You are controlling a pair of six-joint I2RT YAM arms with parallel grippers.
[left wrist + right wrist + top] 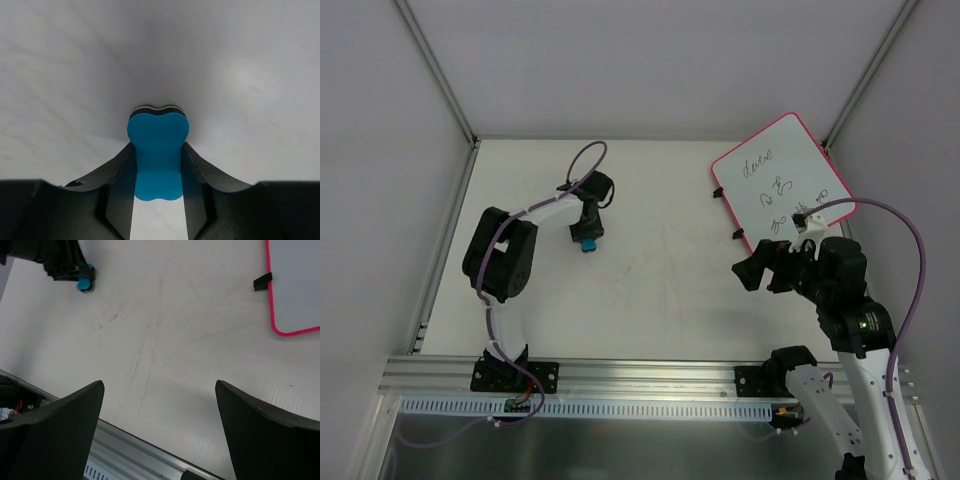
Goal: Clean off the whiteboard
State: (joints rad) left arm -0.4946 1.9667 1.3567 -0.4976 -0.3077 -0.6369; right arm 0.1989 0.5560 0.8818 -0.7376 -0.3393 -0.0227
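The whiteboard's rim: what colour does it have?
The whiteboard has a pink-red rim, seen best in the right wrist view.

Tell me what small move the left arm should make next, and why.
Probably swing the left gripper right, toward the whiteboard: it grips the blue eraser, while the board lies well off to its right with black scribbles unwiped.

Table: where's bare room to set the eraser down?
Widest bare patch: middle of the table, between the left end effector holding the eraser and the right end effector. Also the far strip left of the whiteboard. Crowded: right side by the whiteboard.
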